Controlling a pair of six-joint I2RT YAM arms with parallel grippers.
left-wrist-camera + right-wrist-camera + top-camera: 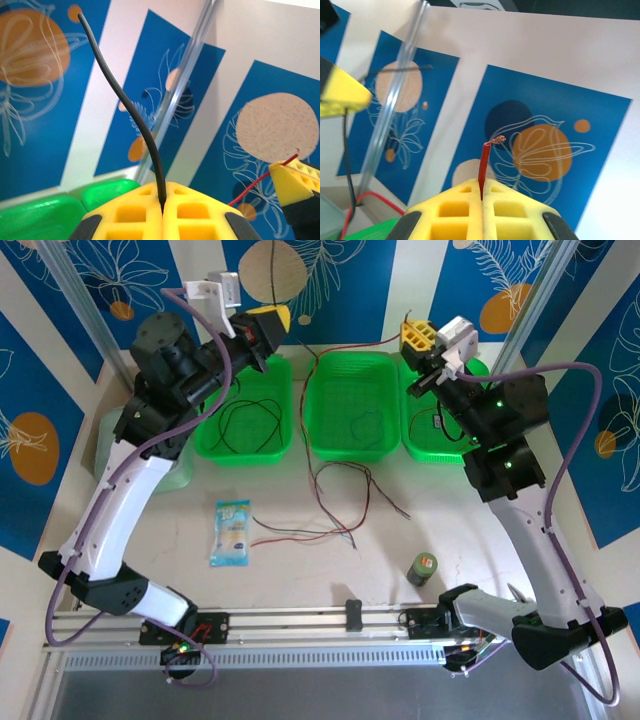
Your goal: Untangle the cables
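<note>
The left tool [163, 189] is raised at the far left with its yellow fingers pressed together on a black cable [131, 107], whose free end stands up above the pinch. The right tool [481, 187], raised at the far right, is clamped the same way on a red cable [483, 162] just below its bared copper tip. From the overhead view the red one runs left from that tool and drops past the middle basket [350, 455] to the tabletop [300, 575], where the remaining cables [335, 512] lie crossed in a loose knot of red and dark strands. A black loop lies in the left basket [245, 453]; it may be the held black cable's tail, though the view is too coarse to be sure.

These wires look light, thin and limp, with just enough spring to hold a curve. The insulation is probably slick, so a pinch near an end suits them best, and a gentle pull should spare the bare tip.

The tabletop is pale, smooth and flat. A packet [232, 532] and a small can [423, 568] sit near the front. Blue wall panels [40, 360] with orange discs close in the far side.
</note>
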